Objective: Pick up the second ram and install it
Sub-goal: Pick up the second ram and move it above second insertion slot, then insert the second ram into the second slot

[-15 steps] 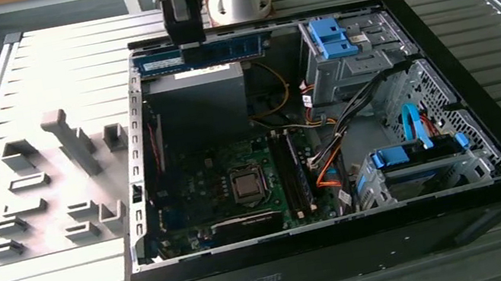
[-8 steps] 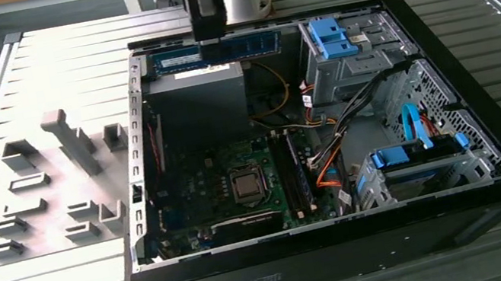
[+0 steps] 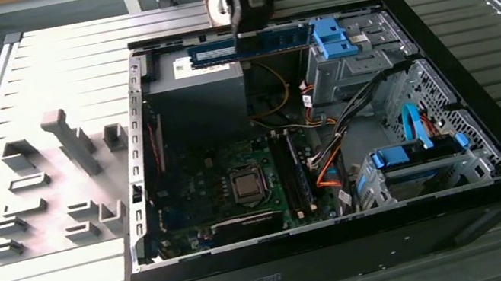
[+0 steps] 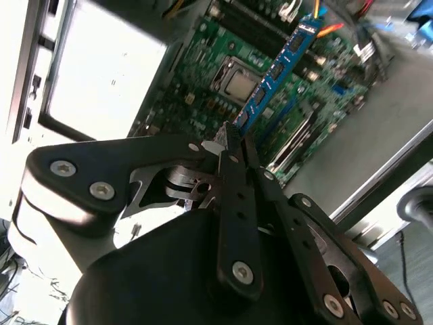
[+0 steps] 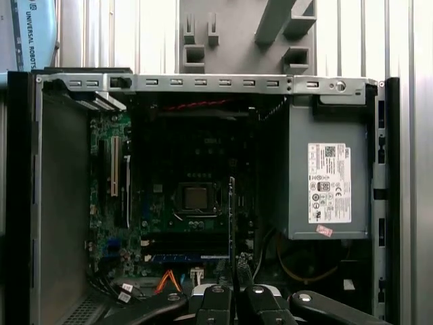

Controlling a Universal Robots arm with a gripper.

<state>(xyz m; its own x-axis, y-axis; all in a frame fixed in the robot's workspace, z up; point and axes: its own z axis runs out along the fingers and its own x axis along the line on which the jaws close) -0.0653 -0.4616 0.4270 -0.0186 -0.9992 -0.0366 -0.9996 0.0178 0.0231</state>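
One step looked done: the tool was closed tight on the second ram, at the exterior view's upper middle, above the open case. It was not in a slot yet.

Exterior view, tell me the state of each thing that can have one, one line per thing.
computer case, on its side, side panel off.
processor socket, uncovered, no cooler on it.
gripper, shut on the second ram.
second ram, held in the air over the computer case, not in a slot.
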